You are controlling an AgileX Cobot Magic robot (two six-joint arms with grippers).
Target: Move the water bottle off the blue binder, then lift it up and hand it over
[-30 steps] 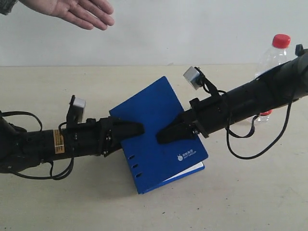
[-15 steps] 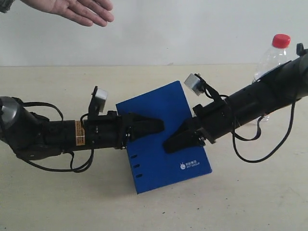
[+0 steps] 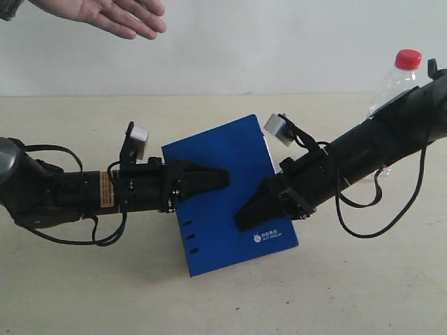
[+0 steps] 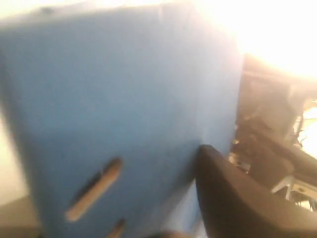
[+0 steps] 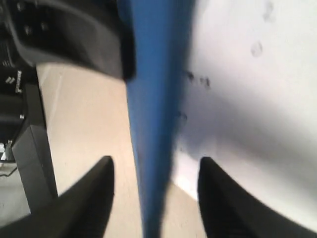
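Note:
The blue binder [image 3: 216,227] is tipped up steeply off the table, its lower corner near the tabletop. My left gripper [image 3: 222,180] is shut on its spine side. One black finger [image 4: 225,191] lies over the cover [image 4: 124,89] and the other is hidden behind it. My right gripper [image 3: 241,219] is open, and its two fingers straddle the binder's thin blue edge [image 5: 153,99] without touching it [image 5: 156,163]. The water bottle [image 3: 392,84], clear with a red cap, stands on the table at the far right, partly behind my right arm.
An open human hand [image 3: 112,14] hovers with its palm towards the camera at the top left, above my left arm [image 3: 63,195]. A beige tabletop [image 3: 335,286] meets a pale wall behind. My right arm [image 3: 377,143] crosses in front of the bottle.
The left gripper pushed right with the binder, then drew back left. The binder has tipped up steeper. The right gripper slid lower along the cover. The bottle and the hand stayed put.

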